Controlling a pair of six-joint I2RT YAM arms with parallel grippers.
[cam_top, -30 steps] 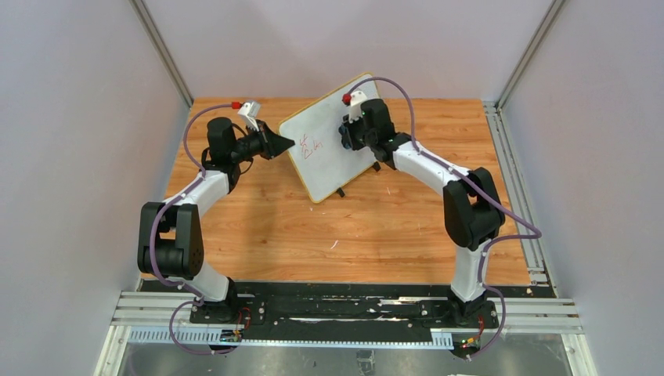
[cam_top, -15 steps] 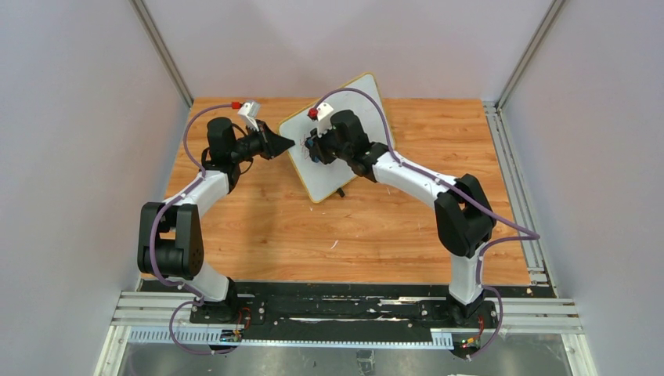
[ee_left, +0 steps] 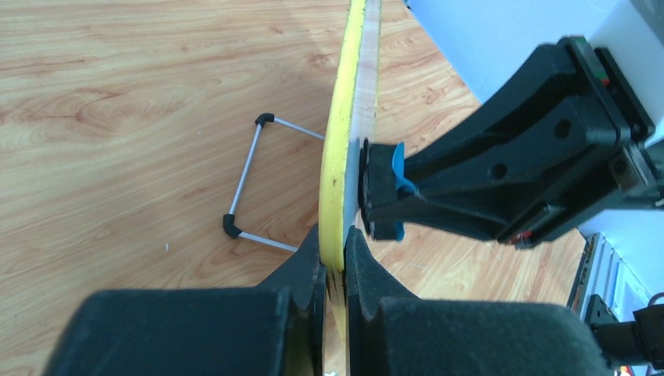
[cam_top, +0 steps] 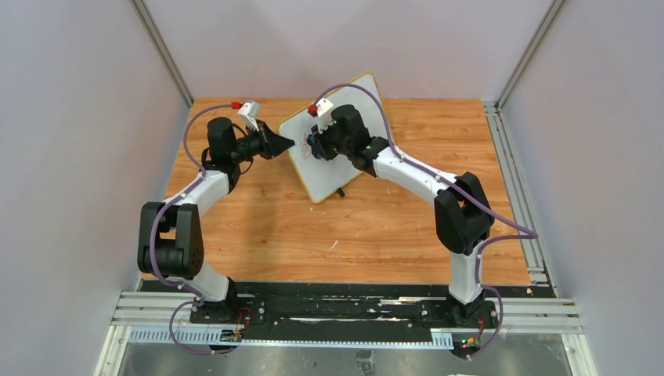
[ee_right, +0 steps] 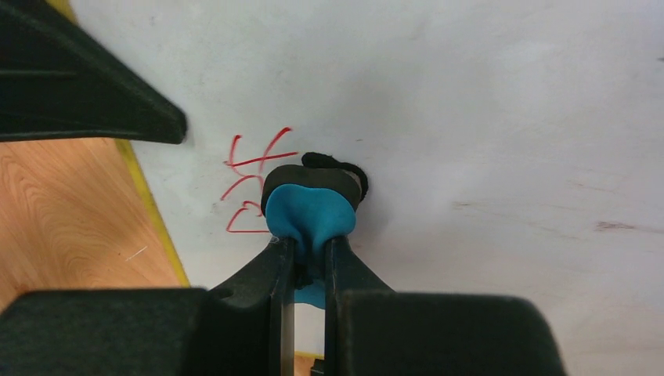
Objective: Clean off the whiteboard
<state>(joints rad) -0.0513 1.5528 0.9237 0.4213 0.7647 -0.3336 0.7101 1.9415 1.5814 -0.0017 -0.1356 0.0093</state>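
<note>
The whiteboard [cam_top: 315, 175] stands tilted on the wooden worktop [cam_top: 376, 227], towards the far side and a little left of the middle, between the two arms. Its thin yellow rim shows edge-on in the left wrist view [ee_left: 344, 117]. Behind it a bent wire stand [ee_left: 247, 188] with small black feet rests on the wood.

The left gripper [cam_top: 288, 142] reaches in from the left. Its jaws are pinching the board's left edge, one finger on each face, with the yellow rim caught between them [ee_left: 335, 258].

The right gripper [cam_top: 315, 147] comes in from the right and meets the board's white face near that same left edge. Its jaws are pressed onto a small eraser [ee_right: 309, 207], blue in the body with a black felt face. In the left wrist view the felt lies flat against the white surface [ee_left: 384, 192], a little way in from the left arm's fingers.

Red handwritten strokes [ee_right: 250, 180] sit just left of the eraser, their right-hand ends touching or hidden under it. Further right on the board [ee_right: 470, 94] there are faint reddish smudges [ee_right: 611, 227]. The upper part of the white face carries no writing.
</note>
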